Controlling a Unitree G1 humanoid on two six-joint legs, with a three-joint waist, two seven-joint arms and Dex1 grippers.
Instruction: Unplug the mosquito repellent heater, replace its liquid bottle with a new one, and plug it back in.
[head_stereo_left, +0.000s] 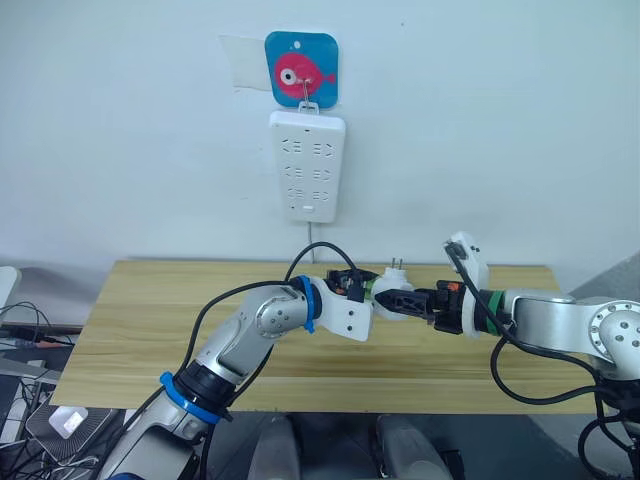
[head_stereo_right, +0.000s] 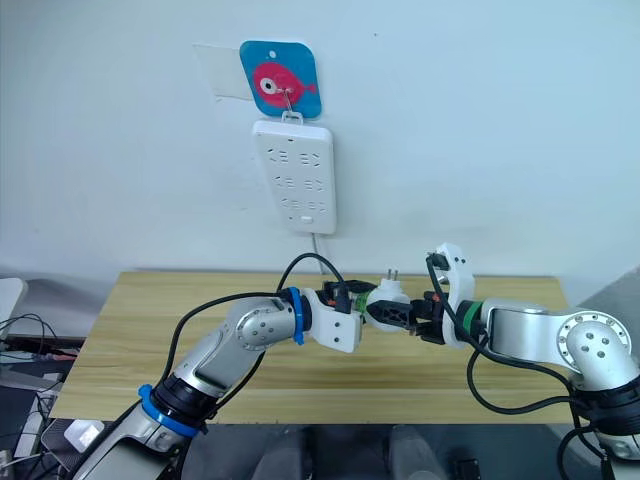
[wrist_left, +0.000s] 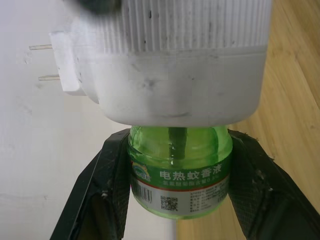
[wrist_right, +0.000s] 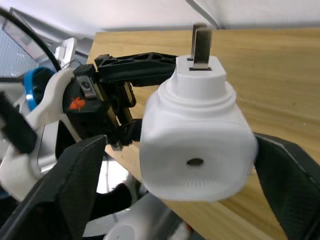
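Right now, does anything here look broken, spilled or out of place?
Nothing looks spilled or damaged. The mosquito repellent heater is unplugged and held in mid-air over the wooden table, away from the power strip on the wall. The right gripper is open around the heater; the left gripper clamps its green liquid bottle.

Bright, even indoor light; soft shadows on the wall (head_stereo_left: 480, 120); close-up wrist views slightly blurred

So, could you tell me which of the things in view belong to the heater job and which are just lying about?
Part of the job:
- mosquito repellent heater, unplugged, held up by its bottle
- green liquid bottle, in the heater, clamped by the left gripper
- white power strip on the wall

Just lying about:
- fish hook plate holding the strip
- wooden table
- cables beside the table
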